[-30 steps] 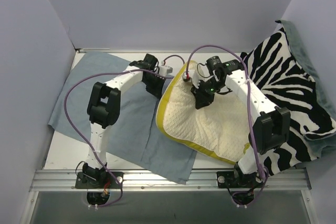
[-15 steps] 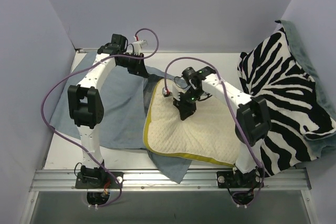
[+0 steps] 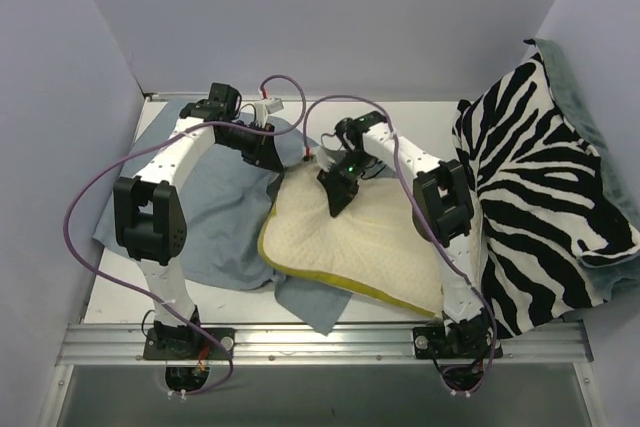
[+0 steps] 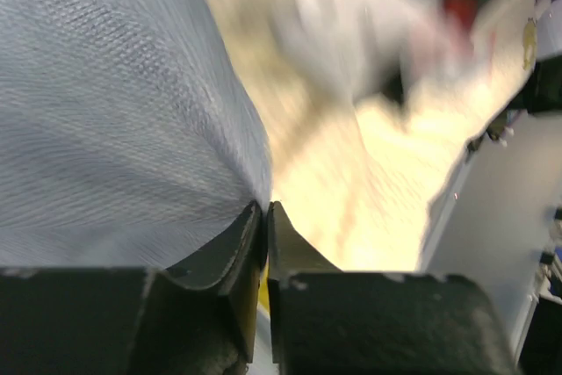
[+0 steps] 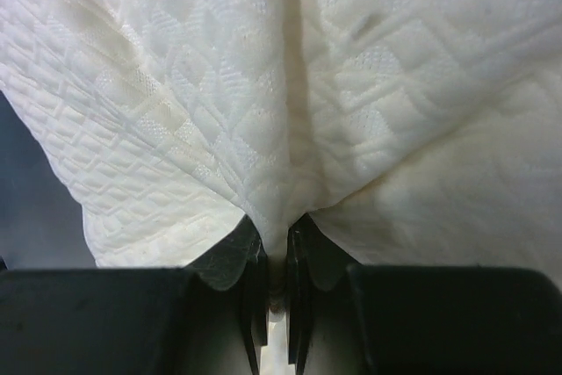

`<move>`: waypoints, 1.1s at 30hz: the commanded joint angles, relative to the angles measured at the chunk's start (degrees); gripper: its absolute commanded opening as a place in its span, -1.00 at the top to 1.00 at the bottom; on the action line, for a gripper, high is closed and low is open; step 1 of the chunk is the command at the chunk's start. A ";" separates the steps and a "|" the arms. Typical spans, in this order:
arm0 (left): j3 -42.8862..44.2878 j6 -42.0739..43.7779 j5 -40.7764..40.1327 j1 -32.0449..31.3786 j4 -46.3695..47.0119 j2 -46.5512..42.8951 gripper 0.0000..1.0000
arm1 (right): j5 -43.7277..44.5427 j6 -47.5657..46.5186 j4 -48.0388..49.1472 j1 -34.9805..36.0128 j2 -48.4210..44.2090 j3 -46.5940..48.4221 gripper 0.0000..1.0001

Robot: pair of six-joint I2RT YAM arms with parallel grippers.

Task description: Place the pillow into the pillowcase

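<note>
**Pillow** (image 3: 380,247): middle of the worktop (image 3: 110,289), toward its near edge, with its left end lying over the pillowcase (image 3: 215,212).

**Right hand** (image 5: 277,227): yours is closed tight on a raised fold of the dimpled cover, probably so you can drag the pillow leftward.

**Pillowcase:** spread across the left half, reaching toward the far-left corner. One corner shows from under the pillow at the near edge.

**Left hand** (image 4: 265,212): clamped on a pinch of blue-grey fabric beside the pillow's far-left corner, apparently lifting one layer to hold the mouth open.

**Entry:** you cannot tell whether any of the pillow is inside.

**Zebra-striped cloth** (image 3: 540,187): right edge, not involved.
</note>
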 commanded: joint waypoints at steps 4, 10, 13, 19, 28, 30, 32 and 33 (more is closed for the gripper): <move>-7.36 12.92 2.10 -2.58 -8.51 -8.83 0.65 | -5.93 17.62 -0.33 -6.01 1.80 15.51 1.00; -1.14 16.53 0.78 -4.08 -15.54 -6.90 0.64 | 2.59 27.62 8.45 -6.35 3.65 10.60 1.00; 0.73 14.26 -1.77 -3.29 -15.21 -4.96 0.36 | 3.92 30.10 11.62 -7.32 3.39 9.45 1.00; -15.06 9.41 -16.30 1.20 -1.24 -13.91 -0.30 | 2.78 28.00 12.59 -8.55 2.77 8.31 1.00; -24.14 3.97 -23.74 -0.29 7.46 -10.59 -0.46 | 0.58 23.86 12.51 -8.38 0.05 3.04 1.00; -23.88 2.56 -27.77 -0.73 10.35 -8.48 -0.46 | 0.58 23.34 12.51 -8.46 -0.39 2.07 1.00; -24.05 2.99 -28.31 -0.82 12.90 -7.43 -0.45 | 0.84 23.07 12.50 -8.55 -0.83 1.19 1.00; -24.23 3.08 -28.14 -1.00 13.79 -7.07 -0.45 | 0.84 23.07 12.59 -8.64 -1.09 1.10 1.00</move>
